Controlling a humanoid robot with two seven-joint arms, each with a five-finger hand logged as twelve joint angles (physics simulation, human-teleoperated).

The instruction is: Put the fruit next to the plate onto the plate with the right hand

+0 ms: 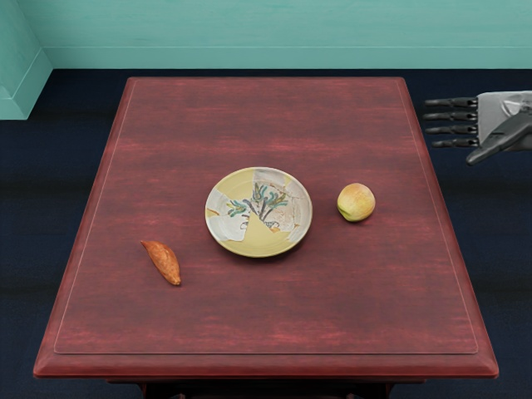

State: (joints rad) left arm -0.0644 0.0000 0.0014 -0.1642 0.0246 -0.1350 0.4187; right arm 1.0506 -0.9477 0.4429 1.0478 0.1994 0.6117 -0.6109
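Just beside plate (pixel 249 247), roundish fruit (pixel 356 202), long axis unclear

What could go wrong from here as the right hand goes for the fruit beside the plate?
1. The round yellow-green fruit lies loose on the dark red wooden table; a glancing touch from the open grey right hand could roll it away.
2. It sits close to the yellow painted ceramic plate, so a closing grasp might nudge it.
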